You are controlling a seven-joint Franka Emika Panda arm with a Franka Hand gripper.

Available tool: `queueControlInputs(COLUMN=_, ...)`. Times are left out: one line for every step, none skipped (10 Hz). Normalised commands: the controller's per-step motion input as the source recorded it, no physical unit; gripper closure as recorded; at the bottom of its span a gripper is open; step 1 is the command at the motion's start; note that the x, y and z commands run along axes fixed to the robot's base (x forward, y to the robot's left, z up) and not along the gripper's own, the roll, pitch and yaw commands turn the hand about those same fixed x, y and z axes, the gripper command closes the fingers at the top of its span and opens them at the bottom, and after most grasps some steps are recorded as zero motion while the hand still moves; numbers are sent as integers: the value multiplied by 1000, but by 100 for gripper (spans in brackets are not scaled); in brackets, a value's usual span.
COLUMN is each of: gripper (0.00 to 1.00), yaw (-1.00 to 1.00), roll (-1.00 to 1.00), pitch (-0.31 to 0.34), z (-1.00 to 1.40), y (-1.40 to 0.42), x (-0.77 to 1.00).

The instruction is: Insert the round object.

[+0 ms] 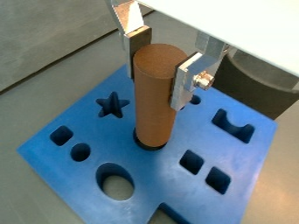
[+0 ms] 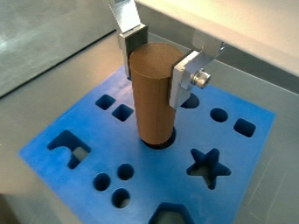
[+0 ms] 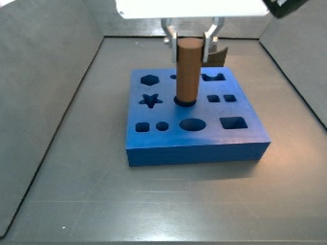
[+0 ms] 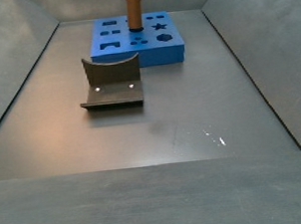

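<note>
Jaws of gripper (image 1: pixel 162 54) clamped on brown cylinder (image 1: pixel 156 94), upright, lower end entering blue block (image 1: pixel 128 166) hole for insertion.

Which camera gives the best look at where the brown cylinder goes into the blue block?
A wrist view: the brown cylinder stands upright with its base in a round hole of the blue block, the gripper and its fingers at its top. Both side views show it smaller; in one, the fixture stands in front.
</note>
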Motion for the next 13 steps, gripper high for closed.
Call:
queueControlInputs(gripper=100, yaw=0, roll=120, pitch=19, z=-174, y=-66, x=14)
queueControlInputs(gripper=100, yaw=0, roll=183, pitch=39, z=-320, y=0, x=49)
queueControlInputs(gripper=100, yaw=0, roll=181, pitch=50, z=-306, y=0, x=77)
queueControlInputs(gripper=100, yaw=0, roll=119, pitch=36, z=-297, y=0, x=106)
queueControlInputs(gripper=100, yaw=0, roll=137, pitch=51, z=-389, y=0, x=200)
queueControlInputs(gripper=100, yaw=0, roll=130, pitch=31, z=-417, y=0, x=174)
queueControlInputs(gripper=100, yaw=-14, roll=113, pitch=13, z=-403, y=0, x=154)
queueControlInputs(gripper=100, yaw=-83, roll=40, pitch=0, z=-340, y=0, x=166)
queueControlInputs(gripper=100, yaw=-86, roll=29, pitch=0, z=-286, y=0, x=120)
queueControlInputs(gripper=100, yaw=-71, roll=9, pitch=0, z=-231, y=0, x=106)
queueControlInputs(gripper=100, yaw=-40, roll=0, pitch=0, z=-186, y=3, x=37)
queueControlInputs(gripper=100, yaw=-11, roll=-63, pitch=-26, z=-34, y=40, x=20)
queueControlInputs(gripper=100, yaw=-40, roll=-84, pitch=10, z=0, y=109, x=9)
